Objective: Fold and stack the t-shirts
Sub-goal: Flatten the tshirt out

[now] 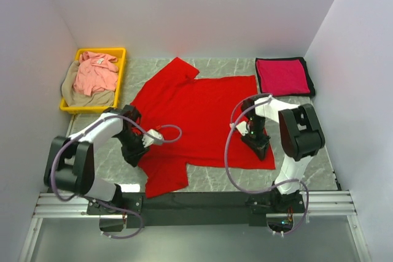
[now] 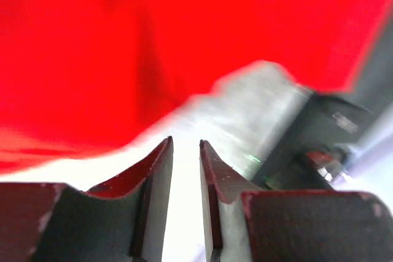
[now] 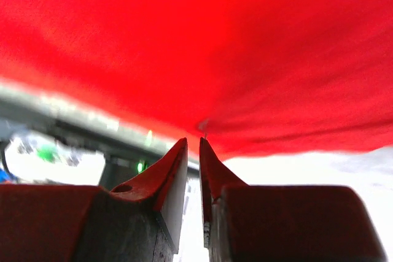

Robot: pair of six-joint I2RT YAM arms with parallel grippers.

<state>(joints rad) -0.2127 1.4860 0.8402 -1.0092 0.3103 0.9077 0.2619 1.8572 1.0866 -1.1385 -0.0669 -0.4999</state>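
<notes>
Evidently mid-fold: the bright red cloth t-shirt (image 1: pixel 202 105) lay spread at the centre of the bench (image 1: pixel 233 179). My left pincer (image 2: pixel 185 144), narrowly parted and empty, sat at its 8 o'clock edge. My right pincer (image 3: pixel 191 141), at 4 o'clock, was nearly together; whether it was pinching cloth, I couldn't tell. Next, I judged: grip both edges and fold toward 12.

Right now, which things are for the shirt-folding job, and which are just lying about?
For the job: red t-shirt spread out, folded crimson t-shirt, pink t-shirt, tan t-shirt.

Just lying about: yellow bin that holds the pink and tan ones, and the table.
</notes>
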